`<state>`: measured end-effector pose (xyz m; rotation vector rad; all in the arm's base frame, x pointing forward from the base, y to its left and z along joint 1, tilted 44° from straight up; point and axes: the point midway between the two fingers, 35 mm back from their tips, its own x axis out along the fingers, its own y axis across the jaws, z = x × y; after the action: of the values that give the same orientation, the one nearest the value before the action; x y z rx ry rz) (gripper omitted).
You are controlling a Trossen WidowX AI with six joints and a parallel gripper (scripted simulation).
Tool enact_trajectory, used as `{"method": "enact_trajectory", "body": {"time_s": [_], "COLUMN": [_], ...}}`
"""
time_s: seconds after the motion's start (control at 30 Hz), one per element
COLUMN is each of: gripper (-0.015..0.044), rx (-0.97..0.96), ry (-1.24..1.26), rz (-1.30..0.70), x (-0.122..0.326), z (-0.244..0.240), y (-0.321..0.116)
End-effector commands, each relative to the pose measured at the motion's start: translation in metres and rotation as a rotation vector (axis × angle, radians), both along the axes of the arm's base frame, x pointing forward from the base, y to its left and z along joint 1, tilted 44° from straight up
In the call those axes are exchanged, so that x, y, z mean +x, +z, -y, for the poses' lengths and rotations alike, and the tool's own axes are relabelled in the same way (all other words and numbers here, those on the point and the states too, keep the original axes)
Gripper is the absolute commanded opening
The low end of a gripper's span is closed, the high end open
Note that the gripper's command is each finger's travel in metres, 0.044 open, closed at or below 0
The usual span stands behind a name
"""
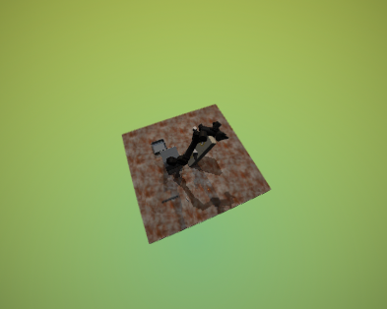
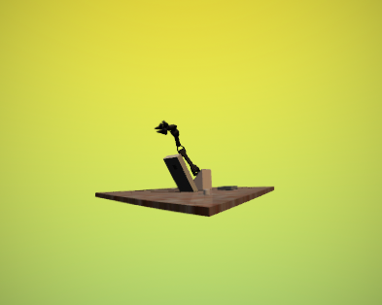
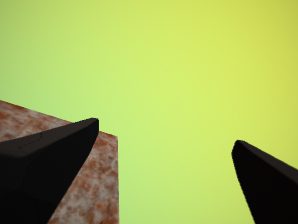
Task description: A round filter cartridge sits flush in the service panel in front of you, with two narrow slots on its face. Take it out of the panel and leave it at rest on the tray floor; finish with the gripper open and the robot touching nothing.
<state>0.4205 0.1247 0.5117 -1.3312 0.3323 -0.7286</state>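
The service panel (image 1: 203, 149) (image 2: 178, 174) stands tilted on the table, seen small in the top and exterior views; the exterior view shows its dark rear side. The round cartridge and its slots cannot be made out in any view. The tray (image 1: 159, 147) (image 2: 228, 187) is a small grey, dark-rimmed box low on the table, on the far side of the robot's base from the panel. My gripper (image 1: 223, 131) (image 2: 157, 129) (image 3: 165, 135) is open, with nothing between its fingers. It is high up, above and beyond the panel's top edge, pointing away from the base.
A grey block (image 1: 168, 154) (image 2: 206, 180) stands by the arm's base, between panel and tray. A small pale piece (image 2: 207, 191) shows near the panel's foot in the exterior view. The arm reaches over the panel. The mottled table (image 1: 140, 197) (image 2: 153, 199) (image 3: 102, 175) ends beyond the panel.
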Motion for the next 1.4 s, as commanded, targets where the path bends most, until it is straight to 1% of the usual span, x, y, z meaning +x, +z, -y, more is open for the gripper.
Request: {"method": "enact_trajectory", "body": {"time_s": [0.0, 0.07, 0.33, 0.37, 0.57, 0.97, 1.37], "gripper": [0.0374, 0.0321, 0.0111, 0.0103, 0.0103, 0.0103, 0.0103], "rx": [0.008, 0.069, 0.473, 0.527, 0.858, 1.228, 1.584], "ry": [0.004, 0.036, 0.193, 0.207, 0.252, 0.226, 0.106], "rz": [0.005, 0.044, 0.245, 0.268, 0.393, 0.532, 0.712], "x": [0.000, 0.002, 0.004, 0.003, -0.008, -0.030, -0.064], "z": [0.000, -0.004, -0.022, -0.023, -0.027, -0.024, -0.008], "y": [-0.001, -0.011, -0.078, -0.087, -0.144, -0.210, -0.279]}}
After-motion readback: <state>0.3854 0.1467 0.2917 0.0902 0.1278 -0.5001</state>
